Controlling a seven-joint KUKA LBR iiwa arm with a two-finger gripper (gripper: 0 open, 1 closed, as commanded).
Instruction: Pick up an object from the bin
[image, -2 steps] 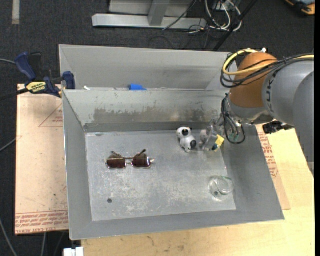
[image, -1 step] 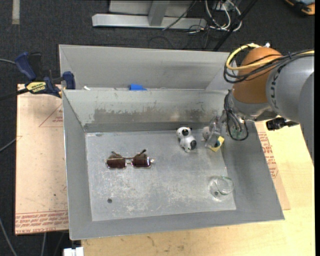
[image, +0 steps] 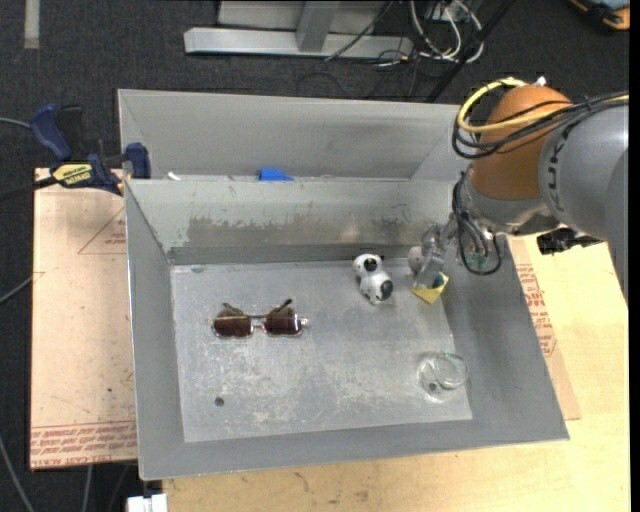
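Note:
My gripper (image: 430, 268) hangs low at the bin's back right, near the right wall. A small yellow block (image: 431, 291) lies right under its fingertips, touching or nearly touching them; whether it sits between them I cannot tell. A small white and black toy (image: 372, 278), made of two round lumps, lies just left of the gripper.
A pair of brown-lensed sunglasses (image: 258, 322) lies on the floor at centre left. A clear round plastic piece (image: 441, 375) rests near the front right corner. The arm with its orange cover and cables comes in over the right wall.

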